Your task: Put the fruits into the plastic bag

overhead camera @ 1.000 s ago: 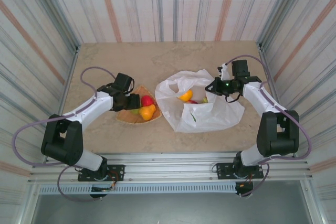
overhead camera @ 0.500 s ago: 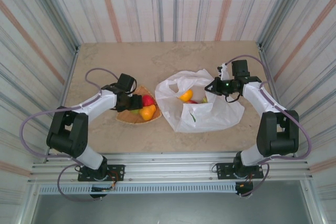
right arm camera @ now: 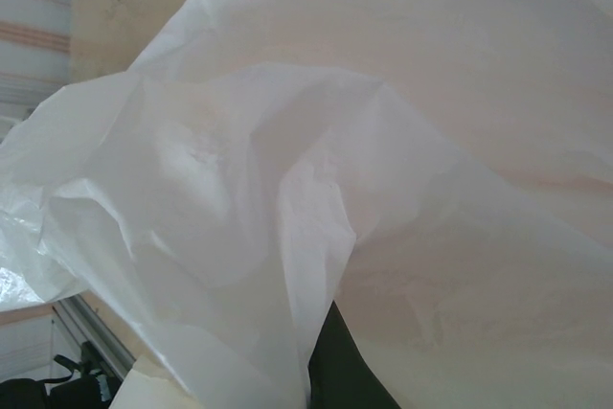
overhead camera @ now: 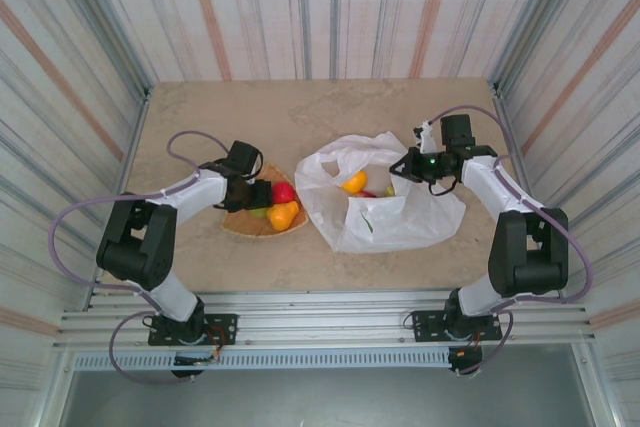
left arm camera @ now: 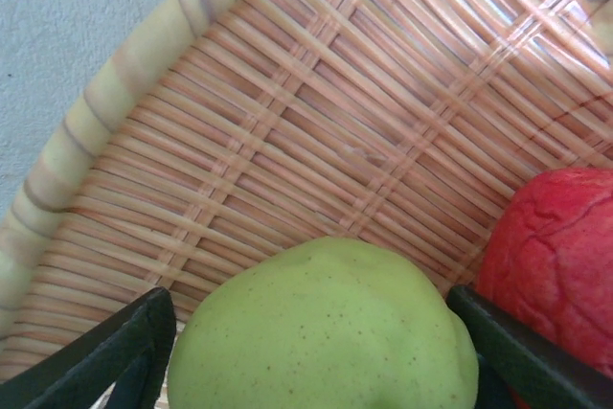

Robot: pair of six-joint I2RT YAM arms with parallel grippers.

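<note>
The left arm (overhead camera: 190,192) had folded closer. The left fingers (left arm camera: 115,361) bracketed the green fruit (left arm camera: 326,332) on the plate (left arm camera: 287,122), though I could not tell if they gripped it. The right fingers (right arm camera: 330,371) pinched the rim of the bag (overhead camera: 400,217), just right of the plate. The glossy fruit might have squirted free, nudged by the red fruit (left arm camera: 556,256).

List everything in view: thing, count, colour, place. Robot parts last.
Woven wooden tray: one, tan, table left of centre.
Glossy green toy fruit: one, green, on the tray.
Bumpy red toy fruit: one, red, on the tray beside the green one.
Orange-yellow toy fruit: one, tray's near edge.
Thin white translucent plastic bag: one, white, right of centre, mouth open.
Fruits inside the bag: one orange-yellow; red and green bits, count unclear.
Marbled beige table: one, beneath everything.
Left tool: black, straddling the green fruit; grip unclear.
Right tool: black, pinching the bag's rim.
</note>
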